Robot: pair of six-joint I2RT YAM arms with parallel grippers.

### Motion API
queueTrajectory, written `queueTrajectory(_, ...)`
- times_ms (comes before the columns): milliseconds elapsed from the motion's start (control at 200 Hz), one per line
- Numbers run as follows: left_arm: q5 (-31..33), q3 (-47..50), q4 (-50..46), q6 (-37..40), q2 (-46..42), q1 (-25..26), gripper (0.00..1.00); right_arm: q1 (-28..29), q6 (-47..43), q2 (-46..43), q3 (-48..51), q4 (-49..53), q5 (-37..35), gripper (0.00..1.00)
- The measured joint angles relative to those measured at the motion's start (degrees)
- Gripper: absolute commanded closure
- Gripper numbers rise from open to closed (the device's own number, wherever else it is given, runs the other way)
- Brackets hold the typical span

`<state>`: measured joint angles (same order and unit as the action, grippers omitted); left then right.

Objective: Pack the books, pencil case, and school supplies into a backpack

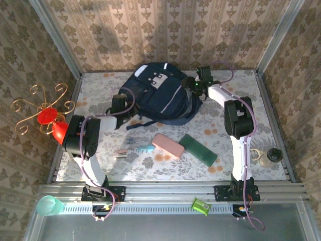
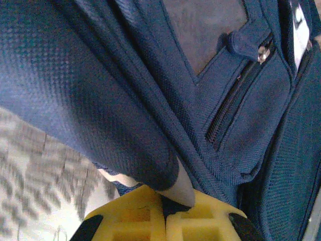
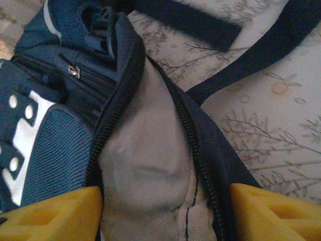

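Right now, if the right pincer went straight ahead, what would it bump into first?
The right pincer would probably meet the grey lining in the open mouth of the backpack first; it sits between the open fingers, though depth is unclear.

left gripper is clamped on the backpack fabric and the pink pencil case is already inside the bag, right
Not quite. The left gripper is clamped on the backpack fabric, but the pink pencil case is not inside. It lies out on the table in front of the bag, as the top view shows.
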<state>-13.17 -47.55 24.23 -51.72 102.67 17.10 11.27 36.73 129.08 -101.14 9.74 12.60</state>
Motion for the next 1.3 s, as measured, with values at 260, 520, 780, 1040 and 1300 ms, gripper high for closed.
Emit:
queueTrajectory(260, 1.8, 8.6, 3.7, -1.8, -7.7, 8.3, 0.49, 0.6, -10.5, -7.4, 4.4, 9.2, -9.4, 0.24)
queueTrajectory(520, 3.8, 12.3, 1.0, 1.9, -14.2, 5.5, 0.34, 0.6, -13.7, -28.4, 24.7, 8.9, -16.7, 0.23)
queueTrajectory(780, 2.4, 7.7, -1.5, 5.8, -9.1, 3.9, 0.40, 6.3, -12.3, -38.2, 39.6, 3.8, -13.0, 0.24)
queueTrajectory(1040, 1.7, 6.4, -1.0, 7.1, -3.7, 4.3, 0.61, 17.6, -10.7, -44.4, 50.4, -2.9, -9.9, 0.25)
queueTrajectory(1300, 0.4, 6.4, 0.4, 5.9, -3.0, 4.8, 0.96, 26.4, -8.6, -42.7, 53.6, -11.5, -10.2, 0.29)
